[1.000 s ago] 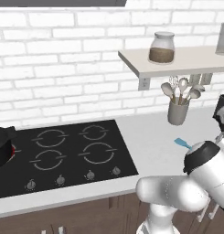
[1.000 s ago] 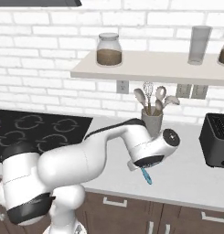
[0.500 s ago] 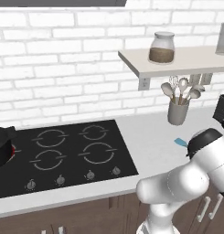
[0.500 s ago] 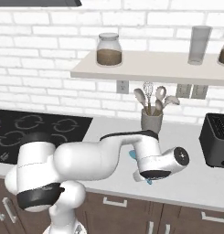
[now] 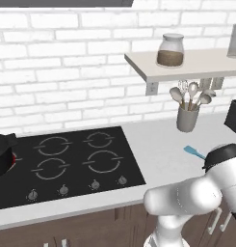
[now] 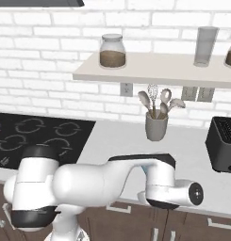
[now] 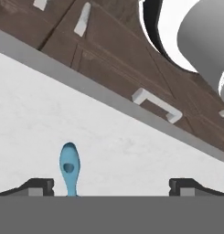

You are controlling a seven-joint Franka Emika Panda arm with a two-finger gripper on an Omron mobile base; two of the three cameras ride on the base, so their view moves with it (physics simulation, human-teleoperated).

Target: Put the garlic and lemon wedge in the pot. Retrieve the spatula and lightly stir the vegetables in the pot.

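Observation:
The spatula (image 5: 192,152) is a light-blue utensil lying on the white counter right of the cooktop; my arm's dark wrist covers its near end. In the hand view the spatula's rounded handle end (image 7: 69,169) lies flat on the counter. It sits between the two dark fingertips (image 7: 38,186), closer to the left one. My gripper (image 7: 112,187) is open with nothing held. The black pot (image 5: 1,154) stands at the cooktop's far left edge, far from the hand. The garlic, the lemon wedge and the vegetables are out of view.
A grey utensil holder (image 5: 187,118) with spoons and a whisk stands under the wall shelf (image 5: 187,65), which carries a jar (image 5: 170,50). A black toaster (image 6: 225,143) sits at the right. The counter's front edge and wooden drawer fronts (image 7: 145,68) lie just beyond the spatula.
The arm has swung lower and farther right over the counter's front part, and its hand now covers the spatula in the right base view. The jaws have stayed wide apart.

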